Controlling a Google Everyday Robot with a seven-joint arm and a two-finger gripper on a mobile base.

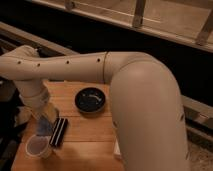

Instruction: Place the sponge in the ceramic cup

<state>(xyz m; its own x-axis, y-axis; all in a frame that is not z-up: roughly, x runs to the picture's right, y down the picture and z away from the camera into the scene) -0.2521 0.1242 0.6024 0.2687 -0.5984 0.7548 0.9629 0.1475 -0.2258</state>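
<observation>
The small blue-grey soft sponge hangs in the air over the near left part of the table, clamped at its top by the gripper, whose pale fingers are closed onto it. It sits just above and slightly toward 1 o'clock of the small whitish-beige round ceramic cup, which stands upright near the table's front left corner with its greyish inside facing up. Whether the sponge's lower edge touches the cup's rim is hard to tell in this dim view.

Just beside the cup, at its 2 o'clock, a black rectangular bar-like block lies flat, its long side running away from the camera. Further off, at about 1 o'clock from the cup, a wide shallow black bowl rests near the middle of the table, well apart from both.

All of these stand on a light wooden plank tabletop. The robot's thick cream-white arm fills the right side, bends and reaches across to the left, then drops toward the gripper.

Behind the table runs a dark wall band, and above it a metal railing with slanted posts crosses a paler beige floor.
</observation>
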